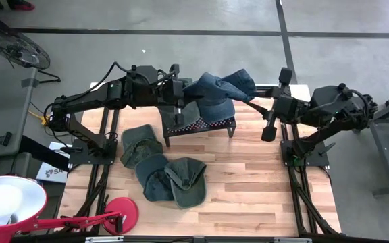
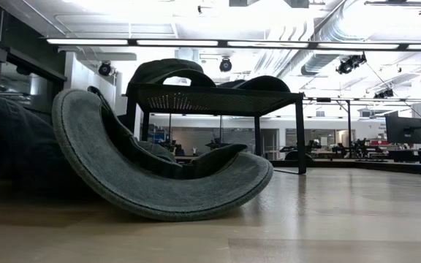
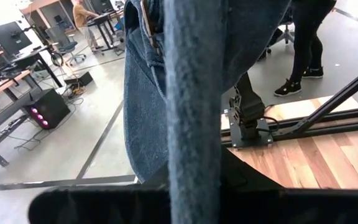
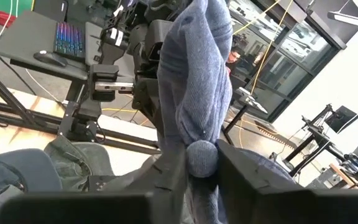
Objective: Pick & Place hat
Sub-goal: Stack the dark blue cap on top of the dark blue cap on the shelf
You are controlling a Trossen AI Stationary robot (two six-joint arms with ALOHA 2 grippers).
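Observation:
A blue denim hat [image 1: 218, 89] hangs above the black mesh stand [image 1: 229, 123] at the table's far side. It is held between my left gripper [image 1: 185, 91] on its left and my right gripper [image 1: 254, 100] on its right, both shut on it. A darker hat [image 1: 196, 111] lies on the stand's top under it. Three grey-green hats [image 1: 140, 144], [image 1: 155, 177], [image 1: 188, 179] lie on the table in front of the stand. The nearest one fills the low view [image 2: 159, 175], resting on its curved brim. My left gripper holds a fold of denim at the hat's left edge [image 3: 192, 143], pinched between its fingers and coming level from the table's left. The cloth itself hides the fingertips. A strap with a metal buckle [image 3: 148, 25] hangs beside the hold. My right gripper pinches the hat's crown at its top button [image 4: 201, 157] between its two fingers [image 4: 247, 171]. It comes about level from the table's right. The crown is bunched into a narrow ridge [image 4: 194, 81] that runs away toward the left arm, clear of the table.
The stand's legs [image 1: 167, 138] rest on the wooden table [image 1: 262, 182]. A red lamp base [image 1: 120, 212] and a white lamp shade [image 1: 2, 202] sit at the near left. A person's legs [image 3: 303, 43] stand beyond the table's far side. The table's right half is bare wood.

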